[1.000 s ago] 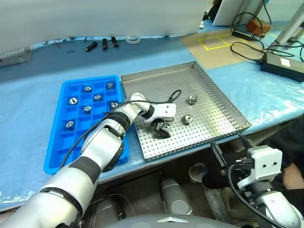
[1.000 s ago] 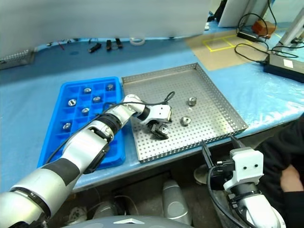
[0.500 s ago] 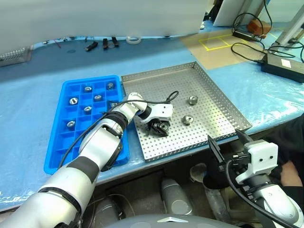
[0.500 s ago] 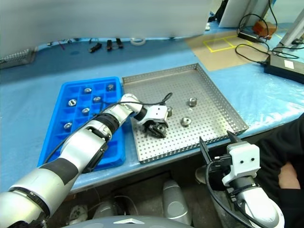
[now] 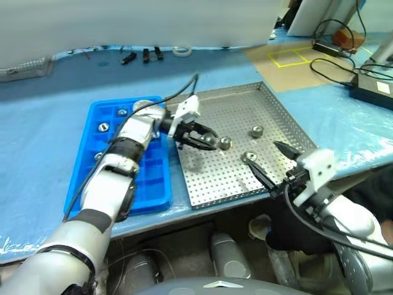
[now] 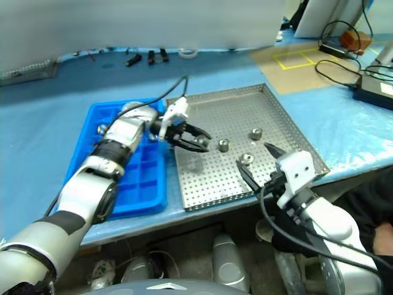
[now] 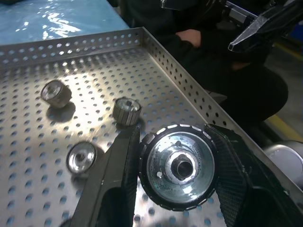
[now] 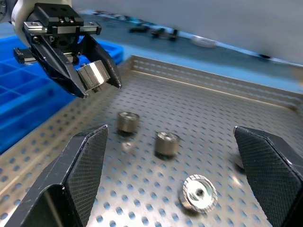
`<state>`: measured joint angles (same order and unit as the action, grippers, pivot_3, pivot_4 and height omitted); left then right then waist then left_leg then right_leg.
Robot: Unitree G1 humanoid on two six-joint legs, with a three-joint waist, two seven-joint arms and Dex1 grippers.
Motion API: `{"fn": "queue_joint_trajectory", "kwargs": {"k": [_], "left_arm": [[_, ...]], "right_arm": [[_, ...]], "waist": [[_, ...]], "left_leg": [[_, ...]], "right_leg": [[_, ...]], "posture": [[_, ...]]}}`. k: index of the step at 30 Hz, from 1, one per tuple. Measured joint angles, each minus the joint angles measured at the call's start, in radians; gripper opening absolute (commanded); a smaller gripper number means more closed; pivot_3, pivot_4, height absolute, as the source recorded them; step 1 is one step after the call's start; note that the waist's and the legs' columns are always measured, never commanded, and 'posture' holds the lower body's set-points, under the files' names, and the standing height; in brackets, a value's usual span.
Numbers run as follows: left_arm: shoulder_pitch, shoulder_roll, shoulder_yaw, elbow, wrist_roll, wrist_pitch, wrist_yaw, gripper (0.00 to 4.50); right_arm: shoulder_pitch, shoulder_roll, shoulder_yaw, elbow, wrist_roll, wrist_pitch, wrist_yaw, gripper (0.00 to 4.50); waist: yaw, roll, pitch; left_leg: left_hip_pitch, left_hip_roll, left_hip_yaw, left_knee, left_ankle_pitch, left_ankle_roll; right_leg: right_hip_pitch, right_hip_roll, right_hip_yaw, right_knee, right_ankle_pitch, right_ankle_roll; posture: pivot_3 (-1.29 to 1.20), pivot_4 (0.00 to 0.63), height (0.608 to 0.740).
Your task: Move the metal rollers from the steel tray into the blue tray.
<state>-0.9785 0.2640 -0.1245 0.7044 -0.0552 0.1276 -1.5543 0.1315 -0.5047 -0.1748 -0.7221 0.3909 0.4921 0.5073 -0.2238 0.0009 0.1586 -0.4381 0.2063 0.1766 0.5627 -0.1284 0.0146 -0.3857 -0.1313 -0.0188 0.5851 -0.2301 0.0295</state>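
My left gripper [image 5: 201, 140] is shut on one of the metal rollers [image 7: 177, 165], a shiny ring with a dark centre hole. It holds the roller in the air above the left part of the steel tray [image 5: 233, 92], close to the blue tray [image 5: 110, 184]. Four more rollers [image 5: 225, 143] [image 5: 256, 131] [image 5: 249, 157] lie on the perforated floor. Several rollers [image 5: 102, 127] sit in the blue tray's compartments. My right gripper [image 5: 271, 162] stands open over the steel tray's front right edge, with nothing between its fingers.
Small dark tools [image 5: 144, 55] and a white tape roll [image 5: 180, 50] lie at the back of the blue-covered bench. A grey mesh tray [image 5: 24, 66] is at the far left. Cables and a black box [image 5: 371, 92] sit on the right. A person in dark clothing [image 7: 199, 38] is at the front right, on the near side of the bench.
My left gripper closed on a roller on the tray floor, then lifted it up and toward the blue tray. My right arm rose and came forward over the tray's front edge, still open.
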Motion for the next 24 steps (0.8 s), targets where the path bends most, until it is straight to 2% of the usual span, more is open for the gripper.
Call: {"fn": "queue_joint_trajectory", "kwargs": {"k": [3,7,12,17,24], "left_arm": [[0.171,0.094,0.014,-0.225,-0.018,0.129,0.083,1.8],[0.317,0.174,0.07,-0.493,-0.065,0.281,0.209,1.8],[0.476,0.221,0.159,-0.752,-0.132,0.424,0.368,1.8],[0.588,0.228,0.232,-0.924,-0.193,0.518,0.529,1.8],[0.733,0.242,0.25,-1.013,-0.216,0.553,0.673,1.8]], "right_arm": [[-0.162,-0.026,0.081,0.12,0.011,-0.001,0.093,4.5],[-0.305,-0.03,0.163,0.261,0.015,-0.018,0.199,4.5],[-0.456,0.004,0.245,0.407,0.012,-0.065,0.299,4.5],[-0.577,0.051,0.319,0.514,0.001,-0.11,0.373,4.5],[-0.603,0.085,0.346,0.555,-0.017,-0.131,0.391,4.5]], "waist": [[0.065,0.004,0.004],[0.203,0.008,0.007],[0.32,0.01,0.008],[0.372,0.01,0.008],[0.399,0.01,0.008]], "left_leg": [[-0.002,0.002,-0.001,0.0,0.002,0.002],[-0.003,0.004,0.001,-0.002,0.005,-0.002],[-0.003,0.002,0.004,-0.003,0.004,-0.004],[-0.004,0.002,0.001,-0.003,0.007,-0.012],[-0.001,0.004,-0.002,-0.016,0.017,-0.025]], "right_leg": [[-0.003,0.002,-0.001,0.003,0.0,-0.001],[-0.004,0.002,-0.004,0.006,-0.002,-0.005],[-0.003,0.0,-0.005,0.007,-0.004,-0.007],[-0.006,0.001,-0.006,0.014,-0.004,-0.006],[-0.015,0.004,-0.004,0.023,-0.004,-0.005]], "posture": [[-0.09,0.15,0.74],[0.07,0.15,0.74],[0.23,0.15,0.74],[0.3,0.15,0.74],[0.32,0.15,0.74]]}}
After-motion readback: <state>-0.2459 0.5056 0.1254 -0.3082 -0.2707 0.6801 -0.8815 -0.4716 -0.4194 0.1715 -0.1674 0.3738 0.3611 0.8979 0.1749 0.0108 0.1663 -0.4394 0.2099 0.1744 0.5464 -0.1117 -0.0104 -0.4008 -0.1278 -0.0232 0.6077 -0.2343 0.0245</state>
